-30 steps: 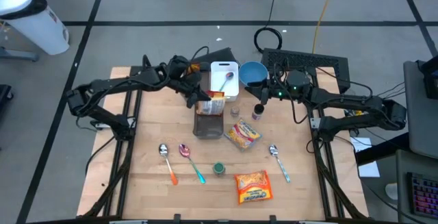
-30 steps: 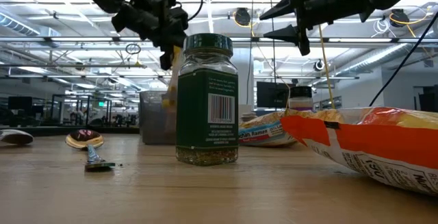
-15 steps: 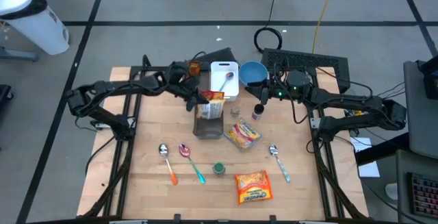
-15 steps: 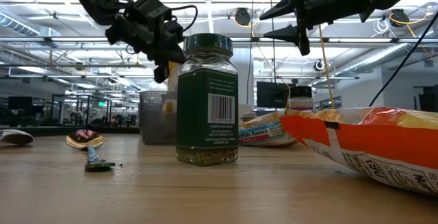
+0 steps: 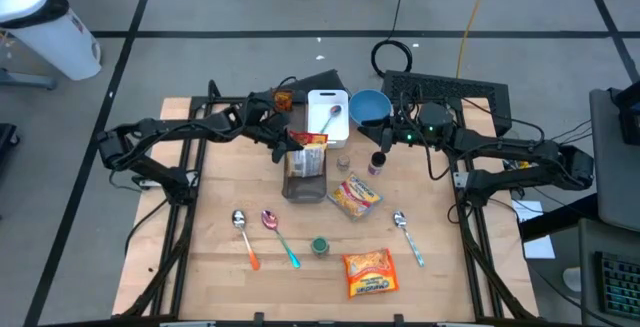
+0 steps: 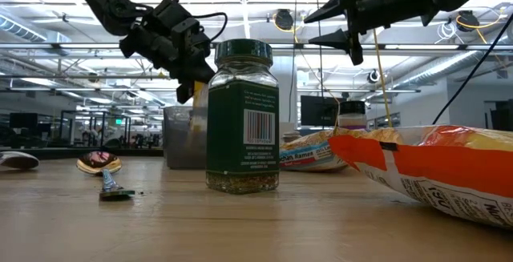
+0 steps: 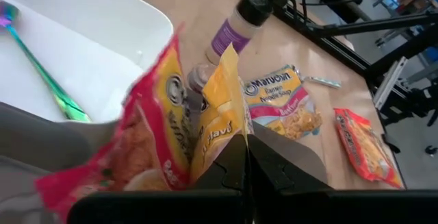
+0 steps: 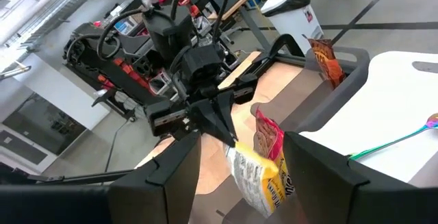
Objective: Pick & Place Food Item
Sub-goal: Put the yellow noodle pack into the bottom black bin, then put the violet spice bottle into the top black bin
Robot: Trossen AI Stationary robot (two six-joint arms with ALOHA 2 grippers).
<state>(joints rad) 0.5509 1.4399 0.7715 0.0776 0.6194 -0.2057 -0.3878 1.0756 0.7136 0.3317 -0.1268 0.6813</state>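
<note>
My left gripper is shut on a red and yellow food packet over the open grey bin at the table's middle. The packet also shows in the left wrist view and in the right wrist view. In the low view the left gripper is above the bin, with the packet's yellow part at the bin's top. My right gripper is open and empty, held high over a purple-labelled bottle. My left gripper pinches the packet's edge between its two fingers. The fingers come from the table's left, slanting down. The packet stands on edge and sticks out past the fingertips, over the bin's opening. Whether its lower part touches the bin, I cannot tell.
A white tray with a spoon and a blue bowl stand behind the bin. A ramen packet, an orange snack bag, a green-lidded spice jar and three spoons lie nearer.
My left gripper has gone down and a little toward the table's left, carrying the packet lower over the grey bin. It has stayed shut on the packet.
</note>
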